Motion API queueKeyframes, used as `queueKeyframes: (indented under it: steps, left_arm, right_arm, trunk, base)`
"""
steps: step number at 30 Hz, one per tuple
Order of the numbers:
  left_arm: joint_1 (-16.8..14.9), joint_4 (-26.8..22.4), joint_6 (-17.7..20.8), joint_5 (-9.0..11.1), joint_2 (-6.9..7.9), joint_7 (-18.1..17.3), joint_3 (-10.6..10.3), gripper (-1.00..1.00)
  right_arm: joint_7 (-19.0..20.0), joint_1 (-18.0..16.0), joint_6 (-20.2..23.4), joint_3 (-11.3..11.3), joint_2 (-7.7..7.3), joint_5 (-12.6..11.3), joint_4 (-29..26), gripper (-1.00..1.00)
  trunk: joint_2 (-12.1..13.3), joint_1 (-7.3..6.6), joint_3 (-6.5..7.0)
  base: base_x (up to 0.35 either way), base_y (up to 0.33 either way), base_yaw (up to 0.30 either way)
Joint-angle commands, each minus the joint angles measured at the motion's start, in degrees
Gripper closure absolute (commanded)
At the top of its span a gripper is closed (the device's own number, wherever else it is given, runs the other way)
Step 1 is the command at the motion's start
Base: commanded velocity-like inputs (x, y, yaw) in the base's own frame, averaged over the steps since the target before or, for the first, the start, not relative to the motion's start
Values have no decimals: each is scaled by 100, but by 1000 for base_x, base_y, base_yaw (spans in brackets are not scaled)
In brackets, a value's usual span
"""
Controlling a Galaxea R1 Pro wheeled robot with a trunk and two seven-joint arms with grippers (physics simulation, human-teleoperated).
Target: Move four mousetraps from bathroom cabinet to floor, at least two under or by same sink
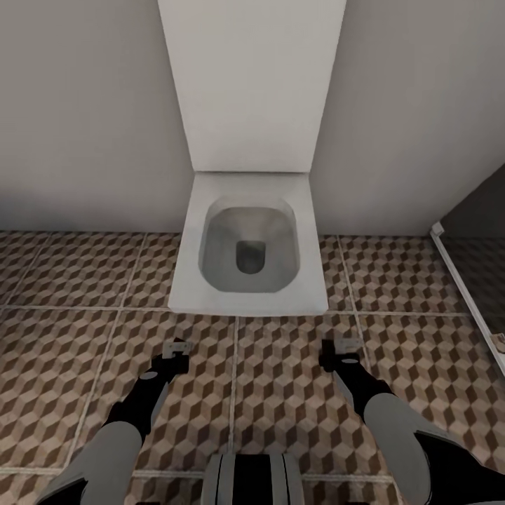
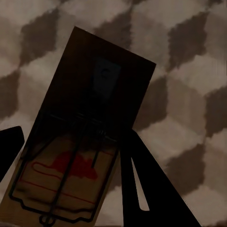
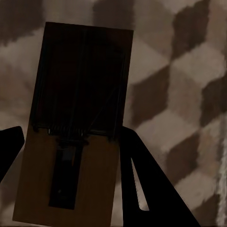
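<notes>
**Two mousetraps in hand, facing the toilet**

You are standing before a white toilet [image 1: 249, 252] set against a pale wall, with the cube-patterned bathroom floor [image 1: 77, 351] spreading beneath both arms. Each arm is carrying a trap. The left gripper [image 1: 175, 348] is holding one mousetrap [image 2: 80, 142], clamped between its dark fingers [image 2: 142, 189]; the trap's long axis is running outward along the fingers, its wire end nearest the wrist. The right gripper [image 1: 344, 347] is closing on a second mousetrap [image 3: 78, 123], lying the other way round, straight out from the hand. Both traps are hanging above the tiles, flat faces roughly parallel to the floor; how near the tiles they are cannot be told. No sink is appearing ahead of you, so lowering here would likely satisfy the floor condition but not the sink one. A dark shower edge [image 1: 463, 280] is showing at your right.
</notes>
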Motion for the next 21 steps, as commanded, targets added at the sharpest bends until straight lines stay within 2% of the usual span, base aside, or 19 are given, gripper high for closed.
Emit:
queueKeyframes:
  steps: [1,14,21]
  left_arm:
    - [-1,-17,27,-43,-9,-78,51,100]
    - [-3,-19,27,-43,-9,-78,51,100]
    - [-2,-17,27,-43,-9,-78,51,100]
  right_arm:
    - [-15,-1,32,-25,7,46,-11,100]
    - [-26,-1,25,-25,5,48,-11,100]
    - [-26,-1,27,-28,0,48,-11,100]
  trunk:
    - [-3,1,-26]
    - [-20,35,-314]
    - [-20,35,-314]
  base:
    - [0,0,0]
    - [0,0,0]
    - [0,0,0]
